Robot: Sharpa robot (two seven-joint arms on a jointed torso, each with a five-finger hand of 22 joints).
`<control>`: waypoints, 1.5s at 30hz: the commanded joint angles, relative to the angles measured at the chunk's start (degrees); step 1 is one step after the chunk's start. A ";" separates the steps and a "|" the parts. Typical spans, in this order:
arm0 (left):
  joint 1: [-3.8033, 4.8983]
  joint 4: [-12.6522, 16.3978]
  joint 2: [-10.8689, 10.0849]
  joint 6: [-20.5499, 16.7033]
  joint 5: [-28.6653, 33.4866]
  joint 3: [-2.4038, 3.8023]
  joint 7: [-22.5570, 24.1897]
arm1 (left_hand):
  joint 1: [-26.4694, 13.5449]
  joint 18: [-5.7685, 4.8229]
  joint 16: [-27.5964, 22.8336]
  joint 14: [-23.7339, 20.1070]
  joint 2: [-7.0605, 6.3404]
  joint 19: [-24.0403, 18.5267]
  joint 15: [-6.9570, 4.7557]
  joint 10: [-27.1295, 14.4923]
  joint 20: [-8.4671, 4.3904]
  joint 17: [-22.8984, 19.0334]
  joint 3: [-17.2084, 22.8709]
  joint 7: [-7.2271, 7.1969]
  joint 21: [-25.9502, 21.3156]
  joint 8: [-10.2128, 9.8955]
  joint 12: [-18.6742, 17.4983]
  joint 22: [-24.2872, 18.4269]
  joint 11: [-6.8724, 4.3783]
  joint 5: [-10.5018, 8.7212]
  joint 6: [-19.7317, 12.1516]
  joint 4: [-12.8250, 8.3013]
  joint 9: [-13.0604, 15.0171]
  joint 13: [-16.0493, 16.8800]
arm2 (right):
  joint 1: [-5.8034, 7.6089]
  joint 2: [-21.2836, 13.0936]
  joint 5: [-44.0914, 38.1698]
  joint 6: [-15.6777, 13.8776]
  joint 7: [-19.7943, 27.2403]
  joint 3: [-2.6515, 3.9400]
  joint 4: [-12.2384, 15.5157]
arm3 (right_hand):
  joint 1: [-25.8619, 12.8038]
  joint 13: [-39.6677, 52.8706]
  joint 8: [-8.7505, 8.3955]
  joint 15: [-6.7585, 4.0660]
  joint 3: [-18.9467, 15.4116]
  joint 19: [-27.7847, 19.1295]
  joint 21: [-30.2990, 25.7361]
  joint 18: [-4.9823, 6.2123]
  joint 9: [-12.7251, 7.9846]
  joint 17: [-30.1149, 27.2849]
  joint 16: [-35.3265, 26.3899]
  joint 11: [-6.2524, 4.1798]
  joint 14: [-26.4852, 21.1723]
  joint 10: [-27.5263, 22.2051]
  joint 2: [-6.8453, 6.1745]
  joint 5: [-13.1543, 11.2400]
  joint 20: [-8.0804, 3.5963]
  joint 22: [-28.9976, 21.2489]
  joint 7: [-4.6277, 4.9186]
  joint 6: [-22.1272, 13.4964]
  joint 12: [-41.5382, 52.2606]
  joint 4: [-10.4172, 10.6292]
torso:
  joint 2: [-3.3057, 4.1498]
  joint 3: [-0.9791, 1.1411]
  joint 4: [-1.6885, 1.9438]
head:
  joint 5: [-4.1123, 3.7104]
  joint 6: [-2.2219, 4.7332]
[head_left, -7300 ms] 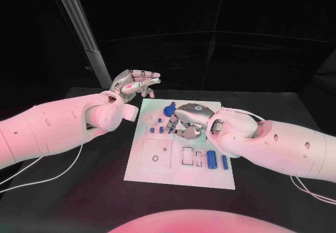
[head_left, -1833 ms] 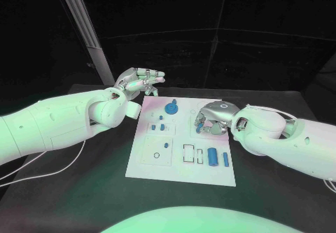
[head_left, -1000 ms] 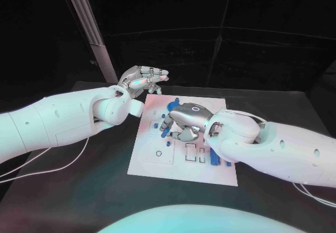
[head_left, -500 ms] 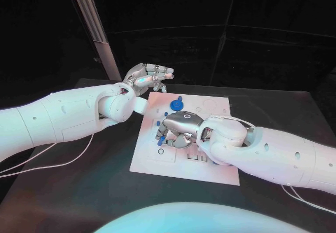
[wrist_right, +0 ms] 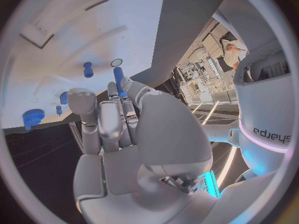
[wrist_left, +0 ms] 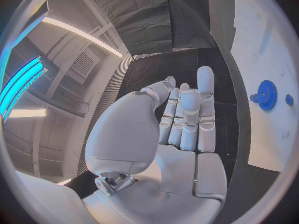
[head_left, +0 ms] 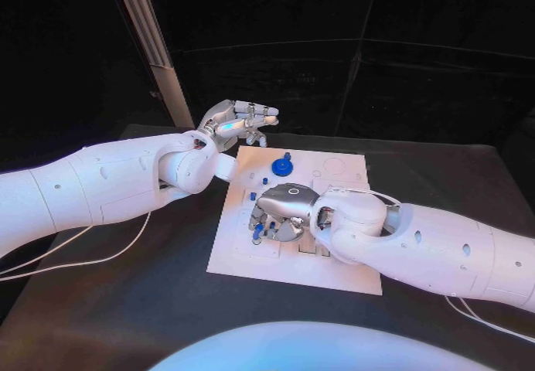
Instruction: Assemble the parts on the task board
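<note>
right robot hand (head_left: 284, 210) is low over the middle of the task board (head_left: 335, 166), fingers curled, with a slim blue peg (wrist_right: 117, 78) pinched at the fingertips; in the right wrist view the peg's far end sits just beside a small round hole (wrist_right: 116, 62) in the white plate, and whether it has entered cannot be told. left robot hand (head_left: 236, 120) hangs off the board's far left corner, above the dark surface (head_left: 134, 270), fingers straight and close together, holding nothing and touching nothing. around the right robot hand: a short blue pin (wrist_right: 87, 69) stands near the hole, a blue gear (head_left: 282, 165) sits toward the far edge of the board, and further small blue parts lie partly hidden under the fingers in the head view. the recessed slots nearer the robot are partly covered by the right forearm and their contents cannot be read. judgement: the step in hand is seating the peg in its hole, with most of the assembly outstanding. risks noted: the peg looks tilted against the plate, so pressing down could jam it at the hole's rim or make it slip from the pinch; the curled fingers are near the standing pin and could knock it over; the board appears unfastened, and a sideways push could slide it, with the left robot hand well clear and not bracing it.
</note>
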 commanded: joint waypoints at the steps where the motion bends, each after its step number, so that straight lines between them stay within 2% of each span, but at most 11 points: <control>1: 0.10 -0.02 0.09 0.76 0.20 0.04 0.30 | -0.28 0.33 -0.24 -0.21 0.07 -0.30 0.01 -0.44 0.17 -0.05 -0.13 0.03 -0.20 0.36 0.13 -0.07 -0.05 0.35 -0.29 -0.23 0.05 -0.05 | 0.09 0.27 -0.93 1.87 0.37 -0.02 -0.13 | 0.00 0.07 -0.09 0.01 0.33 -0.24 0.38 -0.77 0.09 -0.08 0.28 -0.20 1.33 0.45 0.40 0.22 0.11 0.07 0.25 0.07 -0.28 -0.11 | -0.02 -0.01 -0.02 | 0.07 -0.05; 20: 0.10 -0.08 0.18 0.83 0.20 0.04 0.28 | -0.28 0.33 -0.24 -0.21 0.07 -0.30 0.01 -0.44 0.17 -0.05 -0.13 0.03 -0.20 0.36 0.13 -0.07 -0.05 0.35 -0.29 -0.23 0.05 -0.05 | 0.06 1.28 -3.38 3.54 -1.08 -0.54 -1.08 | -0.16 0.08 -0.10 0.02 0.40 -0.33 0.32 -0.75 0.10 -0.25 0.19 -0.19 1.29 0.49 0.35 0.18 0.13 -0.06 0.26 0.12 -0.34 -0.15 | -0.02 -0.01 0.02 | 0.21 -0.59; 32: 0.10 -0.16 0.22 0.88 0.20 0.04 0.23 | -0.28 0.33 -0.24 -0.21 0.07 -0.30 0.01 -0.44 0.17 -0.05 -0.13 0.03 -0.20 0.36 0.13 -0.07 -0.05 0.35 -0.29 -0.23 0.05 -0.05 | 0.02 1.86 -6.40 3.94 -2.33 -0.64 -1.30 | -0.45 0.09 -0.15 0.04 0.48 -0.42 0.31 -0.74 0.10 -0.33 0.18 -0.18 1.25 0.54 0.18 0.09 0.16 -0.12 0.26 0.13 -0.44 -0.24 | -0.03 -0.05 0.00 | 0.10 -0.47; 36: 0.10 -0.15 0.24 0.88 0.20 0.04 0.19 | -0.28 0.33 -0.24 -0.21 0.07 -0.30 0.01 -0.44 0.17 -0.05 -0.13 0.03 -0.20 0.36 0.13 -0.07 -0.05 0.35 -0.29 -0.23 0.05 -0.05 | 0.02 2.06 -7.06 4.23 -2.40 -1.39 -1.07 | -0.70 0.09 -0.21 0.06 0.48 -0.50 0.30 -0.73 0.09 -0.52 0.08 -0.16 1.20 0.53 -0.04 0.05 0.18 -0.17 0.27 0.10 -0.54 -0.33 | -0.02 -0.03 0.02 | 0.17 -0.28; 41: 0.10 -0.17 0.26 0.79 0.20 0.03 0.19 | -0.28 0.33 -0.24 -0.21 0.07 -0.30 0.01 -0.44 0.17 -0.05 -0.13 0.03 -0.20 0.36 0.13 -0.07 -0.05 0.35 -0.29 -0.23 0.05 -0.05 | 0.02 2.28 -7.37 4.59 -2.21 -1.78 -0.96 | -2.83 -0.19 -0.96 0.52 -0.01 -1.18 -0.20 -0.62 -0.17 -1.60 -0.54 0.35 0.88 -1.12 -1.36 0.98 0.50 -1.09 0.68 -1.21 -1.87 -0.01 | -0.06 -0.04 0.02 | 0.17 -0.23; 43: 0.10 -0.17 0.24 0.75 0.20 0.03 0.20 | -0.28 0.33 -0.24 -0.21 0.07 -0.30 0.01 -0.44 0.17 -0.05 -0.13 0.03 -0.20 0.36 0.13 -0.07 -0.05 0.35 -0.29 -0.23 0.05 -0.05 | 0.02 2.21 -7.20 4.08 -2.15 -1.86 -0.81 | -4.13 -0.34 -1.17 1.08 -0.41 -1.86 -1.00 -0.37 -0.37 -2.35 -0.98 1.05 0.66 -3.89 -2.38 1.66 0.85 -2.53 1.27 -3.11 -2.58 0.27 | -0.04 -0.04 0.01 | 0.20 -0.20; 45: 0.10 -0.16 0.20 0.73 0.20 0.03 0.19 | -0.28 0.33 -0.24 -0.21 0.07 -0.30 0.01 -0.44 0.17 -0.05 -0.13 0.03 -0.20 0.36 0.13 -0.07 -0.05 0.35 -0.29 -0.23 0.05 -0.05 | 0.02 2.11 -7.10 3.18 -2.02 -1.90 -0.66 | -4.87 -0.36 -1.11 1.37 -0.84 -2.60 -1.98 -0.09 -0.36 -3.40 -1.64 1.49 0.35 -6.08 -3.09 1.86 1.15 -4.19 1.42 -4.17 -2.53 0.37 | -0.03 -0.02 0.03 | 0.17 -0.18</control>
